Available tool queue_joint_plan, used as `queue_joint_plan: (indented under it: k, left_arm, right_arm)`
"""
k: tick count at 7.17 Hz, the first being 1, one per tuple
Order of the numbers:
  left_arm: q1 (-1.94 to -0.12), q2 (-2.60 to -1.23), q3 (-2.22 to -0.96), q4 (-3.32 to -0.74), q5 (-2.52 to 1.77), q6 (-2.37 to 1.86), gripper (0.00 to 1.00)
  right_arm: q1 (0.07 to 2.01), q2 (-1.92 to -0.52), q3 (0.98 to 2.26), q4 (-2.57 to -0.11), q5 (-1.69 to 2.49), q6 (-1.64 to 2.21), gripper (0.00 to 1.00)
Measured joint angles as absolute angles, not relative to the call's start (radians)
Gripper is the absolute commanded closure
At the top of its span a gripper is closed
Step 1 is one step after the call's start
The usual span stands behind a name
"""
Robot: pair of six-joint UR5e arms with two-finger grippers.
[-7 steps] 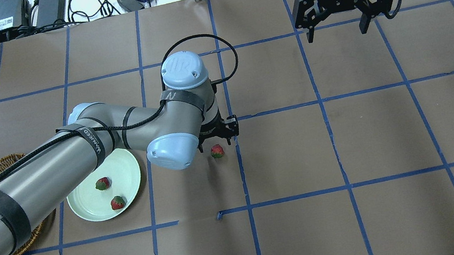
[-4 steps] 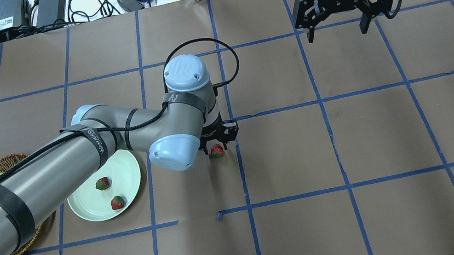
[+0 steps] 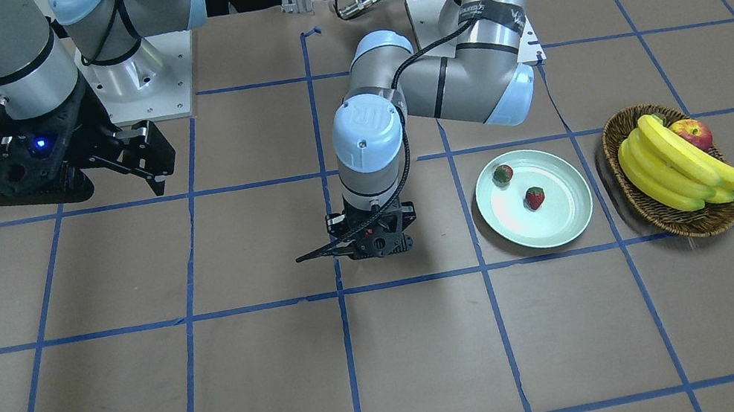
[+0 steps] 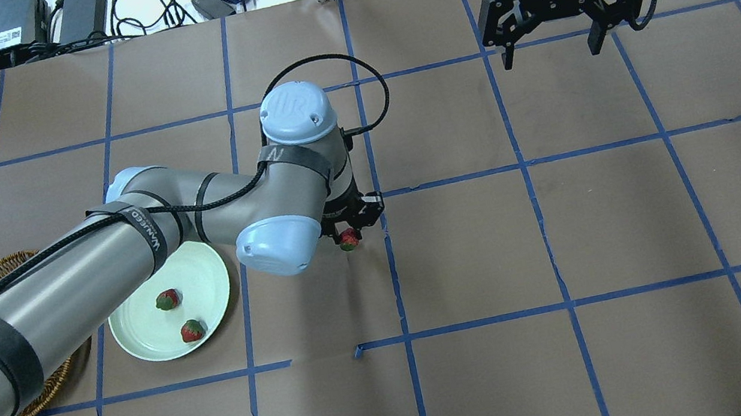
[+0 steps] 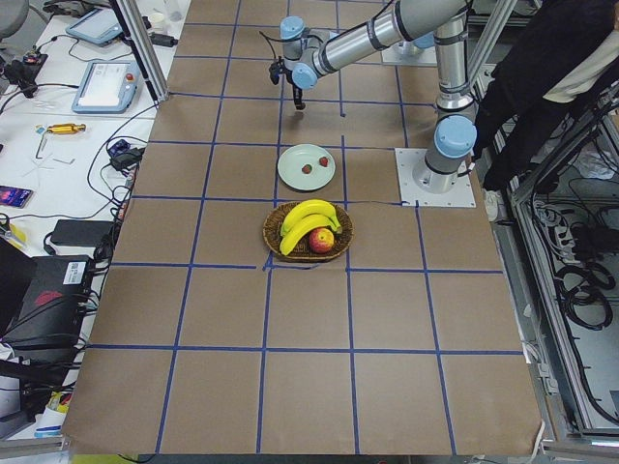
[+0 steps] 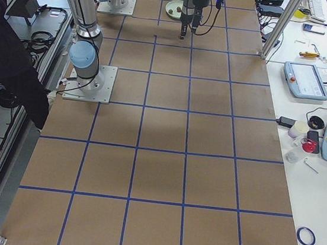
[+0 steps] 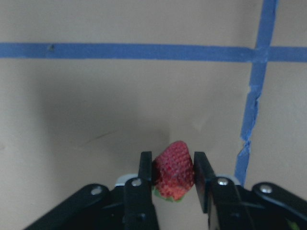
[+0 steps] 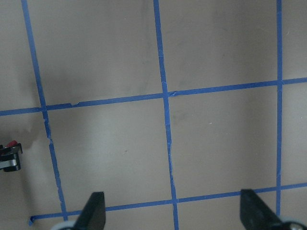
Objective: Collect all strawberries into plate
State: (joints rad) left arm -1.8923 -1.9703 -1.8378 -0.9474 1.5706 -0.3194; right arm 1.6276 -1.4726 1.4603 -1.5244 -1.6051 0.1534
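My left gripper [image 4: 347,233] is shut on a small red strawberry [image 7: 173,170], pinched between both black fingers close over the brown paper; it also shows in the overhead view [image 4: 348,241]. The pale mint plate [image 4: 203,272] lies to its left with two strawberries [image 4: 166,299] [image 4: 192,331] on it. In the front-facing view the plate [image 3: 563,224] sits right of the left gripper [image 3: 373,241]. My right gripper [image 4: 550,50] is open and empty, high over the far right of the table, and shows in its wrist view [image 8: 173,213].
A brown wicker basket [image 3: 639,207] with bananas [image 3: 670,171] and a red apple [image 3: 692,132] stands beyond the plate, partly under my left arm in the overhead view [image 4: 7,264]. Blue tape lines grid the brown paper. Cables and devices lie past the far edge.
My left gripper has shut on the loose strawberry; the berry has shifted slightly toward the gripper. The right arm has not moved.
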Motion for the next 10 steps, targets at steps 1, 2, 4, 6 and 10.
queue_joint_plan:
  k: [1, 2, 4, 6, 10]
  left_arm:
    - [-1.854, -1.94, -1.839, -0.978, 1.598, -0.269, 0.81]
    - [-1.81, -1.904, -1.844, -1.038, 1.623, -0.196, 0.81]
    - [-1.72, -1.837, -1.893, -1.144, 1.695, -0.034, 0.8]
    - [-1.598, -1.809, -1.976, -1.126, 1.72, 0.125, 0.79]
    - [-1.512, -1.802, -2.013, -1.096, 1.723, 0.209, 0.0]
  right_arm:
    - [1.628, -1.472, 1.46, -1.525, -1.605, 0.153, 0.0]
    - [1.628, -1.472, 1.46, -1.525, -1.605, 0.153, 0.0]
    - [1.628, -1.472, 1.46, -1.525, -1.603, 0.153, 0.0]
    - [1.628, -1.471, 1.46, -1.525, -1.603, 0.153, 0.0]
    - [1.628, -1.471, 1.46, -1.525, -1.603, 0.153, 0.0]
